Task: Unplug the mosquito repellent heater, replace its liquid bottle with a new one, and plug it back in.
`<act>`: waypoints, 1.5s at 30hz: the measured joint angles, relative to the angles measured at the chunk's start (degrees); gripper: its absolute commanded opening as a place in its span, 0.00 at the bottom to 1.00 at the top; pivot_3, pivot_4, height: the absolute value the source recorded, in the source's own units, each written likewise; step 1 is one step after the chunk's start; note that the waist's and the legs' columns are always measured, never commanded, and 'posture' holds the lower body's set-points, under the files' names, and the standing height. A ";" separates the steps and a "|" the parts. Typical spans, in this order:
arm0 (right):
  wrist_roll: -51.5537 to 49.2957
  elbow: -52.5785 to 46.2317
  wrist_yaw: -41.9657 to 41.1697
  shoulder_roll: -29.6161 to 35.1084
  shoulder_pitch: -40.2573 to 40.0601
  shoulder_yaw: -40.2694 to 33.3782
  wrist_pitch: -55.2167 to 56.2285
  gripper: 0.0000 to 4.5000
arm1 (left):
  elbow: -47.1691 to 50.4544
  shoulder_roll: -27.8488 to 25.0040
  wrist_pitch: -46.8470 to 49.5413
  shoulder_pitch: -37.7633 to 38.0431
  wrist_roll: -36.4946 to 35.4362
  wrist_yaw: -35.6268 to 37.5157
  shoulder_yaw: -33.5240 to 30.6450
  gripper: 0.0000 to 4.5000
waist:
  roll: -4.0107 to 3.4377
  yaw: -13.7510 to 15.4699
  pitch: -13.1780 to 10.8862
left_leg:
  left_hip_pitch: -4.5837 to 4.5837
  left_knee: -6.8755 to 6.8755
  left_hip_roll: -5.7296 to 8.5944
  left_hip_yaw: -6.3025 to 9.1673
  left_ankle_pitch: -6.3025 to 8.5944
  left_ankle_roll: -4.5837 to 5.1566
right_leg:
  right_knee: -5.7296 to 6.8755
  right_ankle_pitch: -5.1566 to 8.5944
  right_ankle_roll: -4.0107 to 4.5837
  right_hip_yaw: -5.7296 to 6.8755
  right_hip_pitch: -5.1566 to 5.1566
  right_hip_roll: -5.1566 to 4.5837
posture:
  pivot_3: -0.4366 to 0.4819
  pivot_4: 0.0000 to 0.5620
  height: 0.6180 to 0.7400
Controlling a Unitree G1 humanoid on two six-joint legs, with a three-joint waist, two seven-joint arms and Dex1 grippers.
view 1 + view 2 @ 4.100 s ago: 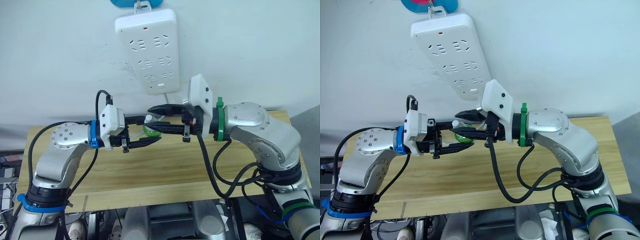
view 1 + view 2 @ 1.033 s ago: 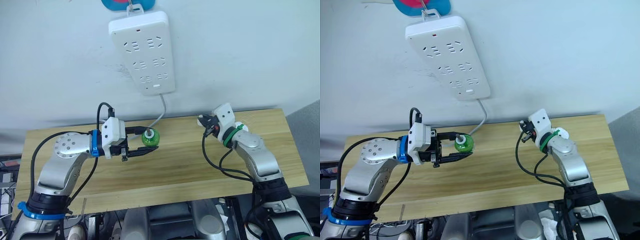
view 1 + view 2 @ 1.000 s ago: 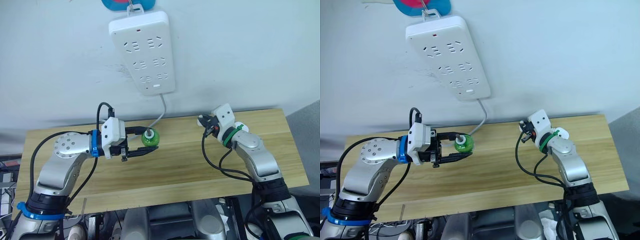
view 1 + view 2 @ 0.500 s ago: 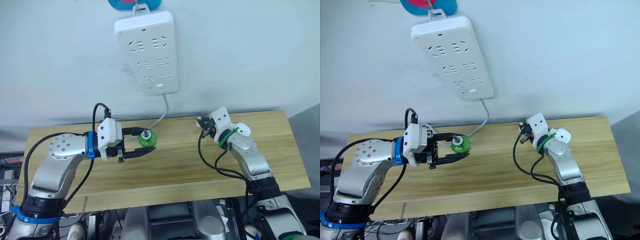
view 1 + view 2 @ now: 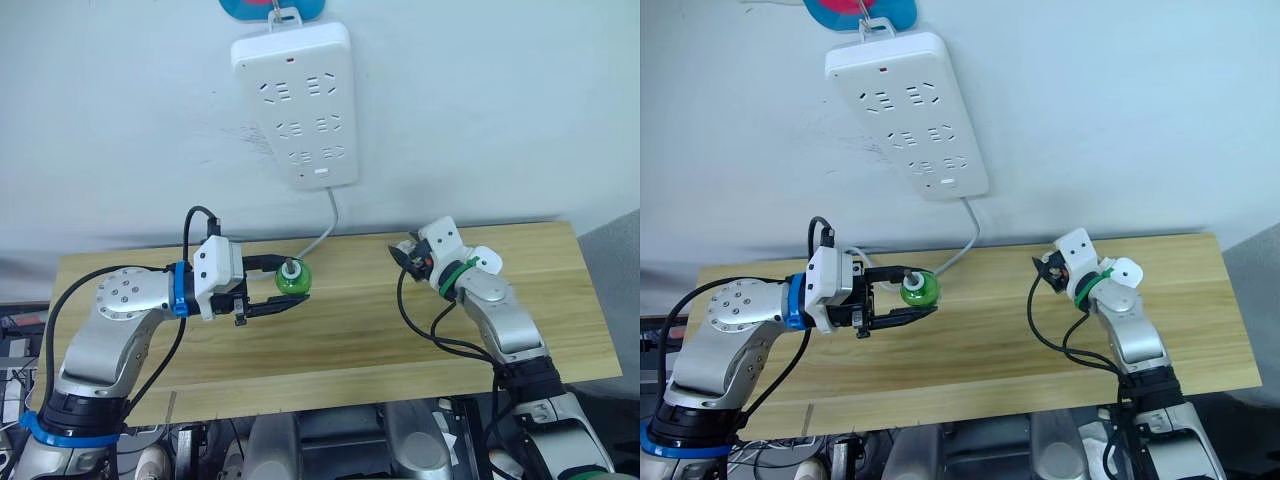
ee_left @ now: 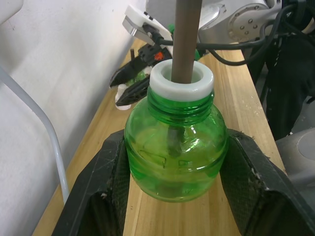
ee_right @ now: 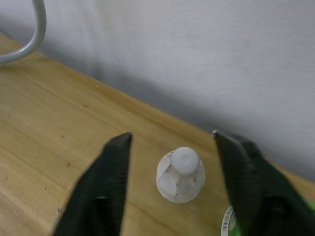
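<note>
Green bottle (image 6: 176, 147) clamped in left gripper (image 5: 283, 293); right gripper (image 7: 177, 184) spread over white cap (image 7: 180, 175).

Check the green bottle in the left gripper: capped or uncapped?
Uncapped. The green bottle shows a bare wick stem rising through its white collar; a white cap sits on the table between the right gripper's open fingers.

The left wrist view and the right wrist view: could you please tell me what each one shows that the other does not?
The left wrist view gives the green bottle, wick stem bare, gripped by the left tool, with the right arm beyond. The right wrist view gives a small white cap standing on the wood between the open fingers of the right tool. Both share the wooden table, the white wall and the grey cable.
</note>
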State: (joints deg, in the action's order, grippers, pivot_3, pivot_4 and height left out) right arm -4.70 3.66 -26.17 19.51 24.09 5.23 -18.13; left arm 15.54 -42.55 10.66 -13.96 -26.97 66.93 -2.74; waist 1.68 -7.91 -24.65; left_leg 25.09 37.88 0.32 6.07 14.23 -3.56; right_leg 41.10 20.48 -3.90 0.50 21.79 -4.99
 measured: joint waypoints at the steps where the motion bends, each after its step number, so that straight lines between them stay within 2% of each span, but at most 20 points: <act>1: -0.08 -1.15 -0.08 0.25 -0.55 -0.16 -0.43 0.63 | 0.00 0.00 -0.03 0.02 0.00 0.01 -0.01 0.49 | 0.00 0.01 0.00 | 0.00 -0.01 0.00 0.00 0.00 0.00 | 0.00 0.00 0.00 0.00 0.00 0.00 | 0.26 0.73 1.00; 11: -1.57 -11.96 -1.37 0.91 -0.76 -0.68 -7.16 0.63 | -0.18 0.02 -0.40 -0.43 0.02 0.01 -0.02 0.49 | 0.00 -0.03 0.00 | 0.01 -0.01 0.01 0.01 0.00 0.00 | -0.02 0.00 0.00 0.00 0.00 0.00 | 0.23 0.71 1.00; 16: -4.60 -21.64 -2.97 3.08 -0.60 -0.71 -16.05 0.63 | -0.45 0.30 -1.02 -0.87 0.06 -0.08 0.01 0.49 | 0.00 -0.03 0.00 | 0.01 -0.01 0.00 0.02 0.00 0.00 | -0.02 0.00 0.00 0.00 0.00 0.00 | 0.21 0.71 1.00; 22: -12.59 -30.66 -6.64 6.11 3.87 -0.71 -30.10 0.63 | -0.58 1.09 -1.05 -1.52 0.14 -0.30 0.10 0.49 | 0.00 -0.18 0.00 | 0.01 -0.01 0.00 0.02 0.00 0.00 | -0.03 0.00 0.00 0.01 0.00 0.00 | 0.20 0.71 1.00; 28: -21.25 -35.13 -11.07 9.64 8.92 -0.77 -39.25 0.63 | -0.62 1.28 -0.93 -2.59 0.21 -0.52 0.25 0.49 | 0.00 -0.11 0.00 | 0.04 0.00 0.01 0.04 0.00 0.01 | -0.07 0.00 0.00 0.02 0.00 -0.01 | 0.20 0.70 1.00; 35: -30.67 -39.74 -16.58 14.19 11.20 -0.91 -43.56 0.63 | -1.07 1.23 -0.91 -3.39 0.24 -0.09 0.27 0.49 | 0.01 -0.13 0.01 | 0.05 -0.01 0.01 0.06 0.00 0.01 | -0.11 0.00 0.00 0.07 -0.02 -0.01 | 0.21 0.68 1.00; 45: -34.34 -40.67 -10.97 10.81 16.95 0.39 -47.46 0.63 | -1.65 -0.60 1.90 -7.31 0.14 1.31 0.75 0.49 | 0.02 -0.26 0.02 | 0.07 -0.01 0.02 0.06 0.00 0.01 | -0.09 0.00 0.00 0.08 0.00 -0.01 | 0.22 0.67 1.00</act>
State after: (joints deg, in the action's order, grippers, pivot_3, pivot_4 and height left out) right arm -39.04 -37.01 -37.14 30.32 41.04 5.62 -65.59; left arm 13.89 -43.14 12.57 -21.26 -26.83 68.24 -1.99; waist 1.71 -8.17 -24.63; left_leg 25.15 37.87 0.33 6.13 14.23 -3.56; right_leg 41.02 20.48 -3.90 0.58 21.79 -5.00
